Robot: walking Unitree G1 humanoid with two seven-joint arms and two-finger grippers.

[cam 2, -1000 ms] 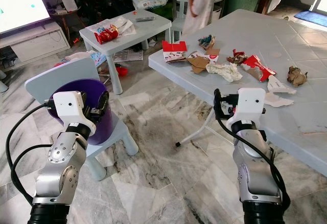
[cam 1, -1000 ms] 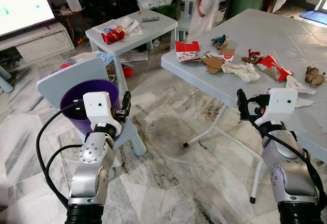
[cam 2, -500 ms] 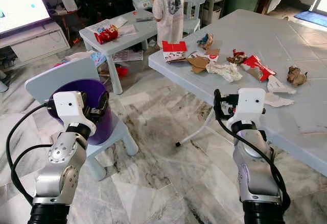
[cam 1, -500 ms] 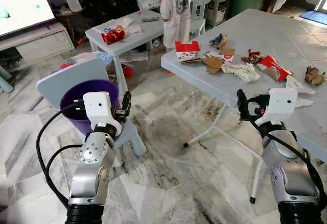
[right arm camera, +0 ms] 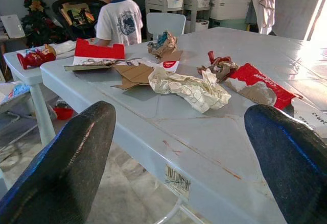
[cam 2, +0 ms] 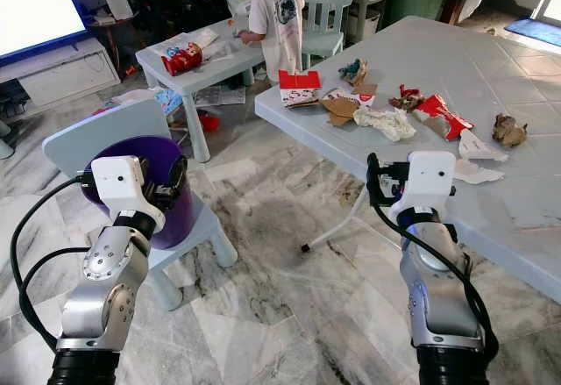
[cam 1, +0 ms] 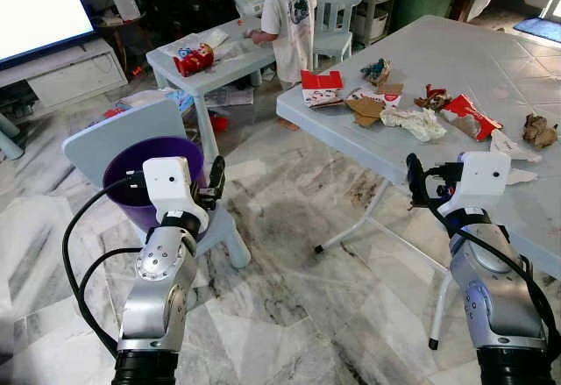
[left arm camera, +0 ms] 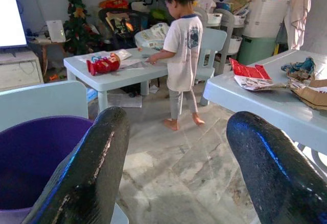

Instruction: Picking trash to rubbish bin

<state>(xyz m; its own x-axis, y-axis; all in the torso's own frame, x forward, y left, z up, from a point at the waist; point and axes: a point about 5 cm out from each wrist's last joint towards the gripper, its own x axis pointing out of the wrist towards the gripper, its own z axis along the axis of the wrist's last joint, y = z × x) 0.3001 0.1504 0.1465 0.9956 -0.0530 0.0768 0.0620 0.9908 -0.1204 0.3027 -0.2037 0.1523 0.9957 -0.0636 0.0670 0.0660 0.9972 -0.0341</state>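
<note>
The purple bin (cam 1: 128, 177) stands on a pale blue chair (cam 1: 105, 135) at my left. My left gripper (cam 1: 215, 177) hovers open right beside the bin's rim, nothing between its fingers (left arm camera: 87, 178). Trash lies on the pale blue table (cam 1: 456, 47) at my right: a red carton (cam 1: 322, 87), brown cardboard (cam 1: 368, 107), crumpled white paper (right arm camera: 191, 89), a red wrapper (cam 1: 469, 115) and a brown wad (cam 1: 537, 129). My right gripper (cam 1: 413, 180) is open and empty, level with the table's near edge and short of the paper.
A person (cam 1: 289, 12) in a white shirt stands at a small low table (cam 1: 250, 47) behind, which carries a red can (cam 1: 195, 59) and papers. A lit screen (cam 1: 35, 3) is at far left. Marble floor (cam 1: 289, 253) lies open between chair and table.
The person has walked left from behind the big table to the small low table. Both arms and the trash stay where they were.
</note>
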